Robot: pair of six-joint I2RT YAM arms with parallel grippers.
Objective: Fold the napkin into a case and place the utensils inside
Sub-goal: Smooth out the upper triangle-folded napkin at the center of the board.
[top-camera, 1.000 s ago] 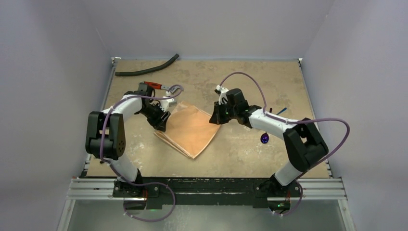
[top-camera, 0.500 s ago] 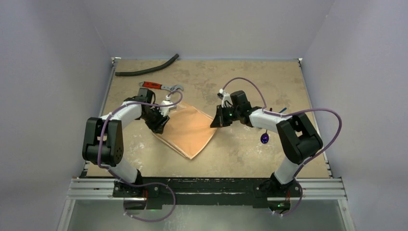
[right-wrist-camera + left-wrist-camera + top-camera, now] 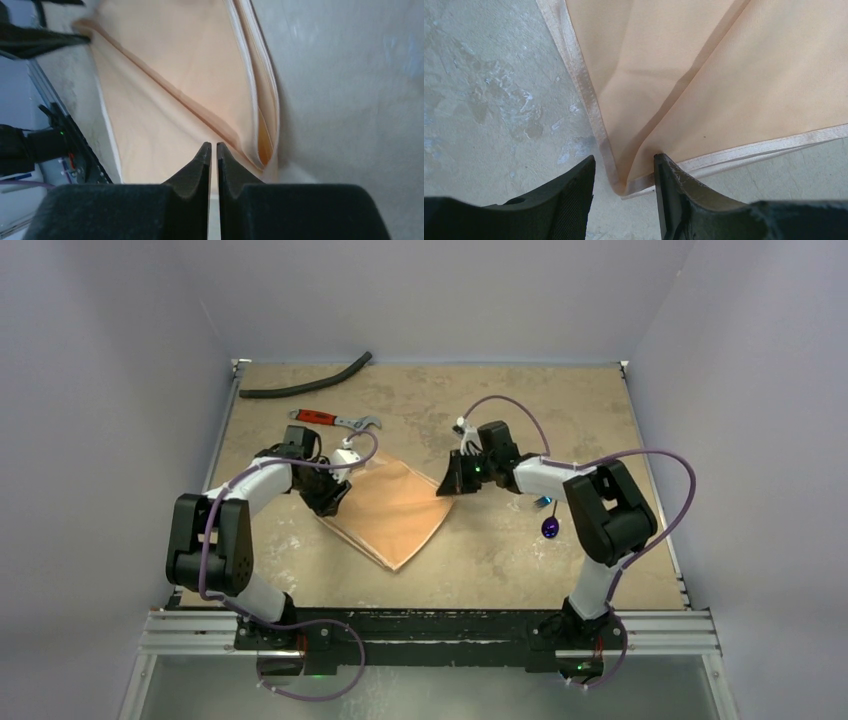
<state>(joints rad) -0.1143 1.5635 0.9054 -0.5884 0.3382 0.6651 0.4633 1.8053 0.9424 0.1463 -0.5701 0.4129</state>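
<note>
Napkin (image 3: 392, 512) corners are sitting at both grippers. The left gripper (image 3: 624, 165) is standing partly open, its jaws straddling the hemmed left corner, which is lying flat on the counter (image 3: 480, 560) between them. The right gripper (image 3: 213, 147) is closed to a sliver at the right corner, where the stacked layers are gaping slightly; whether it is pinching a layer I cannot tell. The folded cloth is lying as a tilted square at centre frame. Right of it, outside the folds, the purple spoon (image 3: 550, 528) and blue fork (image 3: 545, 502) are lying beside the right arm, the fork partly hidden. A wrench (image 3: 335, 420) and hose (image 3: 305, 382) are lying at upper left, apart from the cloth. Counter is stretching open below the napkin's lower corner.
</note>
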